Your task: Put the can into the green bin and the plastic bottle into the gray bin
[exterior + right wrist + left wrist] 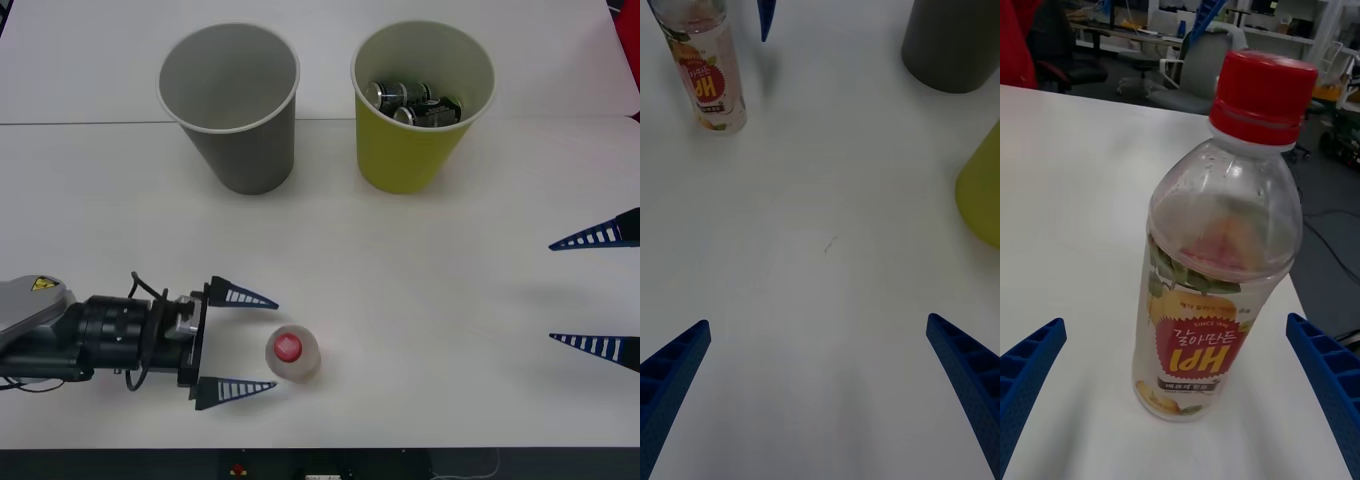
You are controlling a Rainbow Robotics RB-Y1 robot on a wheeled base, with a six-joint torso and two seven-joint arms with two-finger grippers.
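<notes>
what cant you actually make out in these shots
- Floor of the gray bin: front view, hidden by its own near wall.
- How many cans lie in the green bin: front view, the near wall hides the lower ones.
- Plastic bottle label: front view looks down on the cap; it reads in the left wrist view.
- Right gripper: front view, body cut off by the edge, fingers spread.
- Left gripper is open before the bottle.

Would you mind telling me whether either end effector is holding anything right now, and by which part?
Nothing is held. The left end effector is open beside the upright plastic bottle, not touching it; the right end effector is open over bare table.
</notes>
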